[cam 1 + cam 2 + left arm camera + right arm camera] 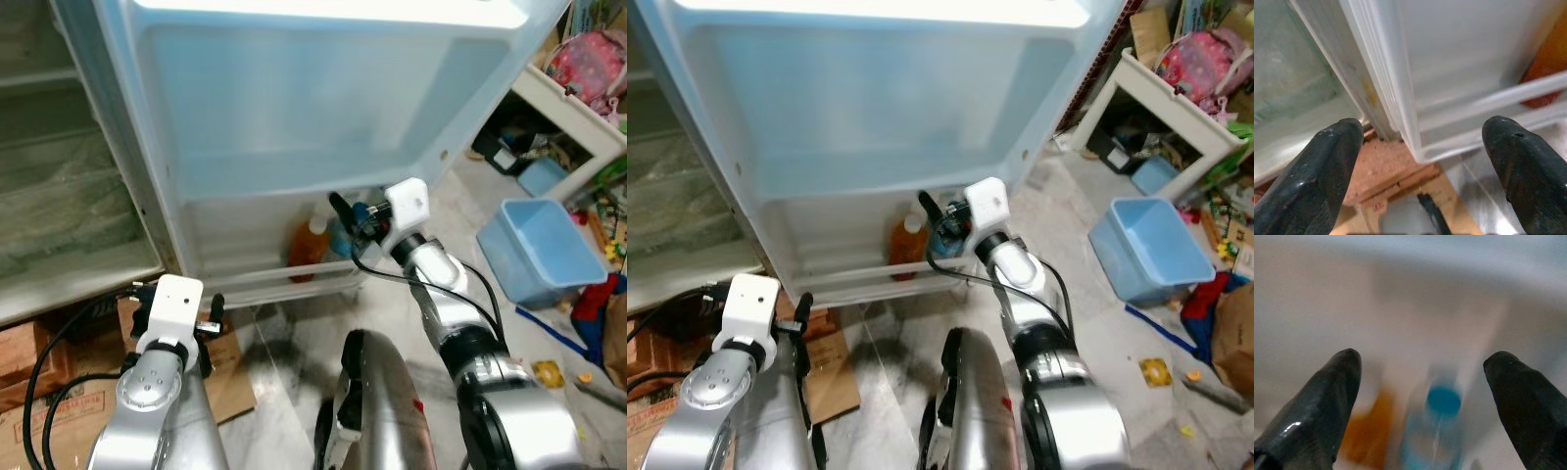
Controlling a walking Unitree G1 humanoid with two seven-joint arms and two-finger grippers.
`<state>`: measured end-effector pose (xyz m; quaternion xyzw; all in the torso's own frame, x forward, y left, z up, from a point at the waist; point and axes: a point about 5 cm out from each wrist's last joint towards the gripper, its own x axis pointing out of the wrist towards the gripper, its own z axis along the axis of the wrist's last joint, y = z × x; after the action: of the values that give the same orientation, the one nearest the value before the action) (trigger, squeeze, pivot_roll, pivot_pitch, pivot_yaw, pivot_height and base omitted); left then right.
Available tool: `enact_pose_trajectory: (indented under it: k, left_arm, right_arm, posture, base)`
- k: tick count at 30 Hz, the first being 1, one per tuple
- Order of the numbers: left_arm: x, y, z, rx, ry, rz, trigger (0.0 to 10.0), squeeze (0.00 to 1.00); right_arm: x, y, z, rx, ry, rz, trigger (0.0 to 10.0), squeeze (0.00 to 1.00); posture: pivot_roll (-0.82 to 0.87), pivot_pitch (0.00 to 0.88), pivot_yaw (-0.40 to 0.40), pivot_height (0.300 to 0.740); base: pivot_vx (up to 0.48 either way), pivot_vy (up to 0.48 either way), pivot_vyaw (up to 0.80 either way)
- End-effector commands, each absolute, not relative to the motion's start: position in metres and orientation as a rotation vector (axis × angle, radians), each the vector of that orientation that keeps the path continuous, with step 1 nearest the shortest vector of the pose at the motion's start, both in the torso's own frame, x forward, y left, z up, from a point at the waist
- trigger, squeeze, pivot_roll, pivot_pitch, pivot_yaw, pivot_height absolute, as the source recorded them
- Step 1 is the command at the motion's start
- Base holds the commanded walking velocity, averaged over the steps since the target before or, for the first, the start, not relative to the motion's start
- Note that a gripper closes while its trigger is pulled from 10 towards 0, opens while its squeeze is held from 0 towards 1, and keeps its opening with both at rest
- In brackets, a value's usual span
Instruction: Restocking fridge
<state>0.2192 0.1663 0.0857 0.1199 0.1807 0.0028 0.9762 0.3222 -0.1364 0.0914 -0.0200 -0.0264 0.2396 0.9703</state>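
Cluttered floor surrounds the open fridge door [294, 117]. Right gripper [1425, 377], fingers apart and empty, hovers just above the blue-capped bottle [1442, 401] beside the orange bottle [906, 245] in the door shelf [892, 279]; careless retreat may topple both. Left gripper [1422, 147] is open too.

We see even, soft daylight; the fridge door [323, 108] glows pale blue, with its top edge at twelve o'clock blown out to white glare. Head views are sharp, bending slightly at the edges. The right wrist view is heavily blurred, smearing the blue-capped bottle [1439, 431]; the left wrist view is mildly soft.
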Motion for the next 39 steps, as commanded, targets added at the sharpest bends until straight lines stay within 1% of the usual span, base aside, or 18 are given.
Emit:
enact_pose_trajectory:
  k: [1,3,4,5,10,11,12,13,17,19,20,29,30,31,32,35,36,39]
  left_arm:
    - [0.219,0.162,0.084,0.238,0.358,-0.003,10.0,0.0]
    - [0.221,0.161,0.084,0.241,0.354,-0.006,10.0,0.0]
    - [0.222,0.161,0.084,0.239,0.345,-0.004,10.0,0.0]
    - [0.223,0.161,0.084,0.239,0.34,-0.002,10.0,0.0]
    - [0.224,0.16,0.082,0.247,0.337,-0.016,10.0,0.0]
    - [0.224,0.16,0.081,0.242,0.334,-0.017,10.0,0.0]
    - [0.224,0.16,0.081,0.241,0.333,-0.017,10.0,0.0]
    - [0.225,0.16,0.081,0.243,0.331,-0.02,10.0,0.0]
    - [0.228,0.158,0.081,0.248,0.326,-0.028,10.0,0.0]
    - [0.229,0.157,0.08,0.249,0.324,-0.032,10.0,0.0]
    - [0.229,0.157,0.08,0.249,0.324,-0.032,10.0,0.0]
    - [0.227,0.16,0.077,0.253,0.331,-0.024,10.0,0.0]
    - [0.227,0.16,0.077,0.253,0.331,-0.025,10.0,0.0]
    - [0.227,0.16,0.077,0.257,0.337,-0.03,10.0,0.0]
    - [0.227,0.16,0.077,0.257,0.337,-0.03,10.0,0.0]
    - [0.224,0.162,0.075,0.262,0.352,-0.03,10.0,0.0]
    - [0.217,0.166,0.074,0.268,0.368,-0.026,10.0,0.0]
    - [0.201,0.173,0.075,0.276,0.386,-0.028,10.0,0.0]
  right_arm:
    - [0.314,-0.142,0.088,-0.006,0.002,0.499,10.0,1.0]
    - [0.3,-0.142,0.078,0.022,0.08,0.523,10.0,1.0]
    - [0.287,-0.144,0.071,0.057,0.153,0.536,10.0,1.0]
    - [0.277,-0.147,0.071,0.076,0.174,0.525,10.0,1.0]
    - [0.27,-0.157,0.083,0.097,0.128,0.444,10.0,1.0]
    - [0.27,-0.159,0.089,0.108,0.1,0.42,10.0,0.07]
    - [0.27,-0.16,0.09,0.111,0.093,0.414,10.0,0.07]
    - [0.271,-0.161,0.094,0.114,0.078,0.4,10.0,0.0]
    - [0.274,-0.161,0.103,0.129,0.063,0.363,10.0,0.0]
    - [0.274,-0.158,0.106,0.134,0.072,0.36,10.0,0.0]
    - [0.274,-0.158,0.106,0.134,0.072,0.36,10.0,0.0]
    - [0.271,-0.152,0.104,0.164,0.11,0.345,10.0,0.0]
    - [0.27,-0.151,0.1,0.165,0.141,0.341,10.0,0.0]
    - [0.267,-0.152,0.086,0.15,0.253,0.331,10.0,0.0]
    - [0.267,-0.152,0.086,0.15,0.253,0.331,10.0,0.0]
    - [0.261,-0.155,0.073,0.131,0.354,0.317,10.0,0.0]
    - [0.254,-0.16,0.066,0.117,0.421,0.3,10.0,0.0]
    - [0.242,-0.168,0.064,0.098,0.47,0.31,10.0,0.0]
  posture:
    - [0.12,0.03,-0.155,0.527]
    - [0.12,0.022,-0.153,0.527]
    - [0.12,0.016,-0.149,0.527]
    - [0.11,0.01,-0.143,0.527]
    - [0.09,0.0,-0.133,0.527]
    - [0.09,0.0,-0.128,0.527]
    - [0.09,0.0,-0.128,0.527]
    - [0.09,0.0,-0.123,0.527]
    - [0.09,0.0,-0.118,0.547]
    - [0.09,0.0,-0.114,0.572]
    - [0.09,0.0,-0.114,0.572]
    - [0.1,0.0,-0.112,0.632]
    - [0.1,0.0,-0.112,0.637]
    - [0.1,0.0,-0.113,0.646]
    - [0.1,0.0,-0.113,0.646]
    - [0.1,0.0,-0.111,0.654]
    - [0.1,0.0,-0.107,0.658]
    - [0.1,0.0,-0.107,0.658]
  base:
    - [0.0,0.0,0.0]
    - [0.0,0.0,0.0]
    - [0.0,0.0,0.0]
    - [0.0,0.0,0.0]
    - [0.0,0.0,0.0]
    - [0.0,0.0,0.0]
    - [0.0,0.0,0.0]
    - [0.0,0.0,0.0]
    - [0.0,0.0,0.0]
    - [0.0,0.0,0.0]
    - [0.0,0.0,0.0]
    - [0.0,0.0,0.0]
    - [0.0,0.0,0.0]
    - [0.0,0.0,0.0]
    - [0.0,0.0,0.0]
    - [0.0,0.0,-0.3]
    - [0.0,0.0,-0.51]
    - [0.0,0.0,-0.5]
